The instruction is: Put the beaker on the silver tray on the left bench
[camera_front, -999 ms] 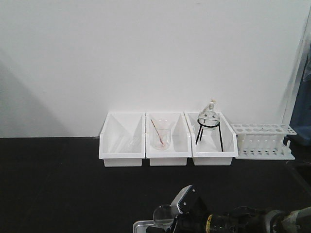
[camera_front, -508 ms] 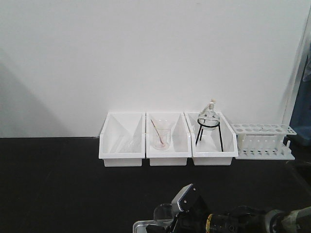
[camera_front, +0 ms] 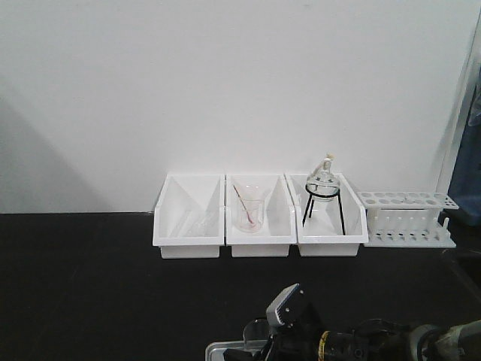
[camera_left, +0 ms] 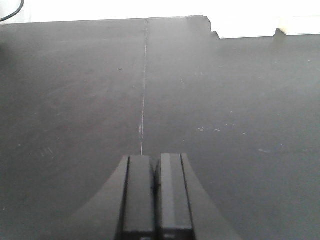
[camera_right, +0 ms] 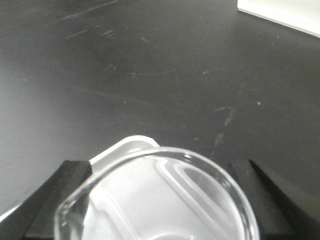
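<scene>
The beaker, clear glass with a pour lip, sits between the two black fingers of my right gripper, which is shut on it. It is at a corner of the silver tray, whose rim and floor show through the glass. In the front view the beaker and right gripper are at the bottom edge, at the silver tray on the black bench top. I cannot tell whether the beaker touches the tray. My left gripper is shut and empty above bare black bench top.
Three white bins stand against the back wall. The middle one holds a beaker with a pinkish rod, the right one a round flask on a black wire stand. A white test tube rack stands to their right.
My right gripper and the beaker have hardly moved. Nothing else has moved.
</scene>
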Available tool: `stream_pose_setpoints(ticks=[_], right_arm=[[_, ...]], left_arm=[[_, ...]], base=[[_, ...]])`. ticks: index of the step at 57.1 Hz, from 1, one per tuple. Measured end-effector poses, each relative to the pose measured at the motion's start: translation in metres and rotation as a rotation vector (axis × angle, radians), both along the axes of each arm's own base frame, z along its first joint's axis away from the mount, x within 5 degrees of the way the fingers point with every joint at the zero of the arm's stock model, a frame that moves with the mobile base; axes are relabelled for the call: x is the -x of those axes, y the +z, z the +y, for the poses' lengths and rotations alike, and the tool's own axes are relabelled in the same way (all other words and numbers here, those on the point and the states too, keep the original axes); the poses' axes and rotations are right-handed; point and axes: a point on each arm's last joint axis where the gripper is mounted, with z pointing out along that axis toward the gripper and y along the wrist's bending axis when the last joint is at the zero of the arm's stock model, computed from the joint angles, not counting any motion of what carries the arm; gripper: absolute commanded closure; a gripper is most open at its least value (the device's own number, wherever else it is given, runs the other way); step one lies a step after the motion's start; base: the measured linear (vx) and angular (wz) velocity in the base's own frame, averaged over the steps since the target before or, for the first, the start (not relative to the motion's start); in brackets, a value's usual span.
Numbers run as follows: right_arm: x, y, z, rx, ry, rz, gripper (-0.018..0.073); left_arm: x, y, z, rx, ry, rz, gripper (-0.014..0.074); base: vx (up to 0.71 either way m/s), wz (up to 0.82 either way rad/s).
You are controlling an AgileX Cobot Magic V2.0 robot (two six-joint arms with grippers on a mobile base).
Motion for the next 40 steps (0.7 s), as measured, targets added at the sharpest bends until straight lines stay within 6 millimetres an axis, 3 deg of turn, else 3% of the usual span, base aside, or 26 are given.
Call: stream_pose_setpoints(ticks=[9,29,35,40], right_arm=[[-0.001,0.017,0.000,-0.012,0.000,-0.041,-0.0034],[0.006,0.092,-0.001,-0.072,0.004,-0.215,-0.0008],[0.011,0.121,-0.004,-0.097,-0.024,-0.243,0.0102],[0.019,0.154,-0.012,-0.102,-0.104,-0.237,0.0291]], left_arm=[[0.000,0.000,0.000,0.000,0.000,0.000,0.0595],[0.000,0.000,0.000,0.000,0.000,0.000,0.0595],[0.000,0.000,0.000,0.000,0.000,0.000,0.0595],[0.000,0.000,0.000,0.000,0.000,0.000,0.0595]], base=[[0.00,0.00],[0.00,0.00],[0.00,0.00],[0.00,0.00]])
